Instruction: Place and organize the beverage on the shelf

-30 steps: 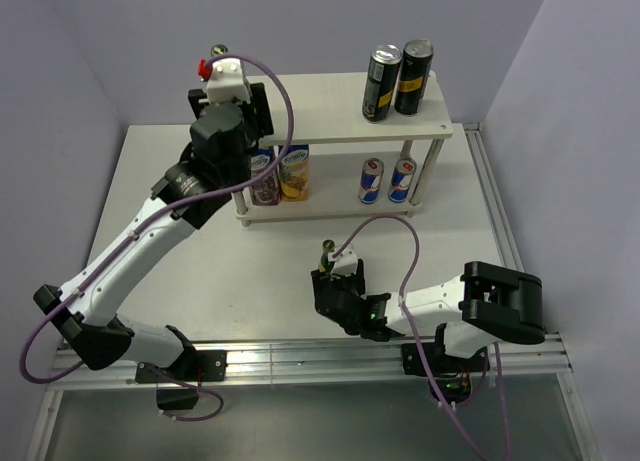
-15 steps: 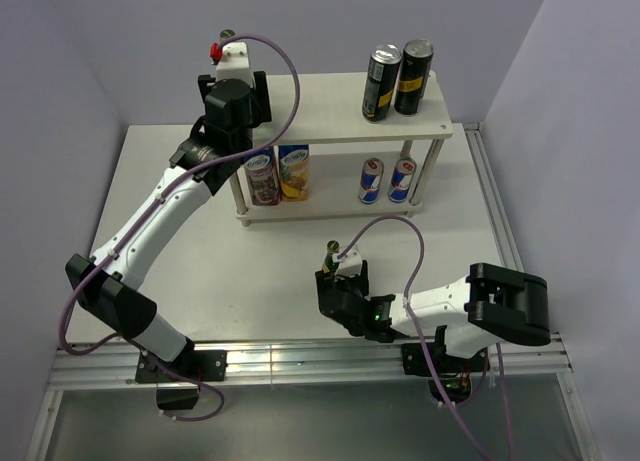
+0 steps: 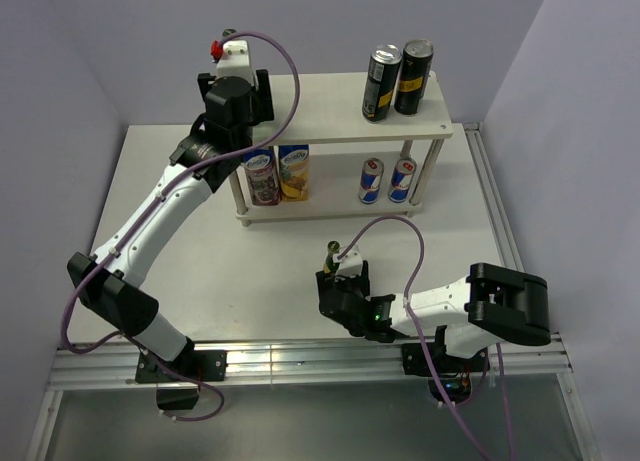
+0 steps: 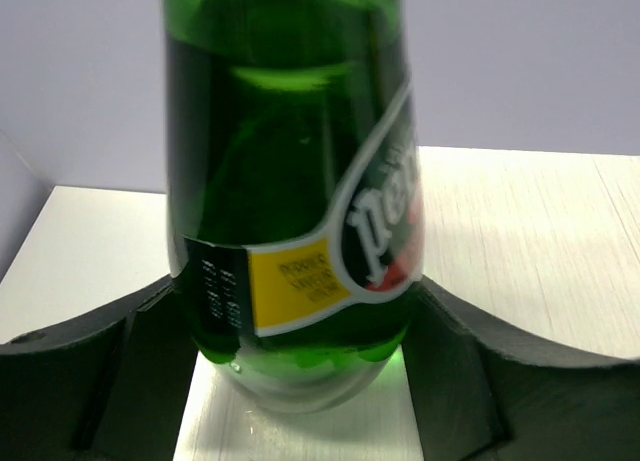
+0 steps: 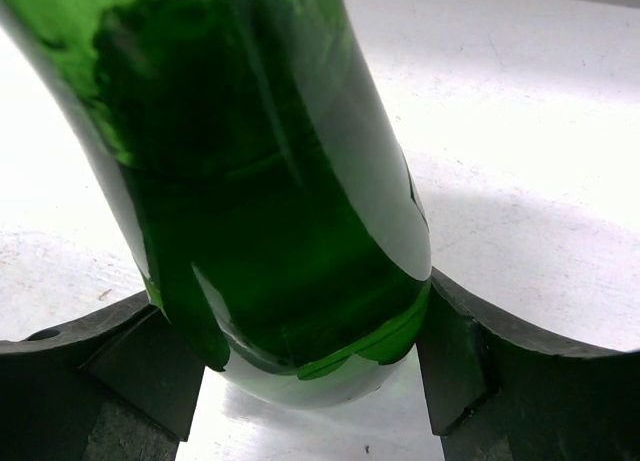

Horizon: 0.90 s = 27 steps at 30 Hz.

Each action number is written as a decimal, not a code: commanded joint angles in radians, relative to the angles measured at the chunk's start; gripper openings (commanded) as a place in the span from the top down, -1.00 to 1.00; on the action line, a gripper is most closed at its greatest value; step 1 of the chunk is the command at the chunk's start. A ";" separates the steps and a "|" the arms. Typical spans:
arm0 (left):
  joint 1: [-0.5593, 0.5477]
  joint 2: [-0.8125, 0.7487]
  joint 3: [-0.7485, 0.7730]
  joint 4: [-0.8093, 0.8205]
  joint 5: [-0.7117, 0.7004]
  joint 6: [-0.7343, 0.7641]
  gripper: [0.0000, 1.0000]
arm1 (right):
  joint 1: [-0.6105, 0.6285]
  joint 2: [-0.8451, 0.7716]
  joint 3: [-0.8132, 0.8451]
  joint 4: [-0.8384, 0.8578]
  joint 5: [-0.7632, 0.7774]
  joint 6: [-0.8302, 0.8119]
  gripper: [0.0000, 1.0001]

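My left gripper [image 3: 232, 66] is at the left end of the shelf's [image 3: 340, 106] top board, opening around a green glass bottle [image 4: 290, 161] with a yellow label. The bottle stands upright, with its base at the board's [image 4: 520, 241] surface. My right gripper [image 3: 338, 281] is low over the table in front of the shelf, shut on the second green bottle [image 5: 270, 201], which leans to the left; its cap [image 3: 333, 249] shows from above. Two black cans [image 3: 397, 79] stand on the top board's right end. Two blue-and-silver cans [image 3: 387, 179] stand on the lower tier.
A purple can [image 3: 262, 176] and a yellow carton [image 3: 294, 171] stand on the lower tier's left side. Walls close in behind and beside the table. A metal rail [image 3: 300, 361] runs along the near edge by the arm bases.
My left arm has moved a little sideways and down, setting its bottle on the top board's left end, and its gripper is opening. My right gripper has stayed about where it was with its bottle.
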State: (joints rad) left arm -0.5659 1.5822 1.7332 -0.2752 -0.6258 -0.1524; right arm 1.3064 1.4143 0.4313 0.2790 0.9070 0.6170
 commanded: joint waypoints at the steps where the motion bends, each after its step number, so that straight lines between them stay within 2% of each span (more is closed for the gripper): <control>1: 0.000 -0.047 -0.009 0.067 0.011 -0.038 -0.58 | 0.007 -0.055 0.032 0.074 0.116 0.027 1.00; 2: 0.000 -0.056 -0.015 0.068 0.009 -0.039 -0.85 | 0.008 -0.057 0.032 0.074 0.118 0.027 1.00; 4: 0.000 -0.074 -0.029 0.062 0.003 -0.049 -0.99 | 0.007 -0.058 0.037 0.066 0.118 0.029 1.00; 13: -0.009 -0.203 -0.086 -0.031 0.017 -0.130 -0.99 | 0.011 -0.165 0.081 -0.012 0.119 0.006 1.00; 17: -0.029 -0.286 -0.118 -0.122 0.021 -0.183 -0.99 | 0.037 -0.277 0.182 -0.191 0.133 0.004 1.00; 21: -0.042 -0.381 -0.156 -0.202 0.034 -0.210 -0.99 | 0.085 -0.389 0.350 -0.271 0.174 -0.107 1.00; 26: -0.042 -0.476 -0.192 -0.252 0.066 -0.187 -0.99 | 0.094 -0.414 0.512 -0.244 0.159 -0.275 1.00; 27: -0.042 -0.488 -0.198 -0.255 0.064 -0.179 -0.99 | 0.094 -0.400 0.564 -0.223 0.150 -0.354 1.00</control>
State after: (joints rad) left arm -0.6048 1.1282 1.5517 -0.4881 -0.5907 -0.3328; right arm 1.4010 1.0428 0.8665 -0.0525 0.9852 0.4385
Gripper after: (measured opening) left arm 0.994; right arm 0.782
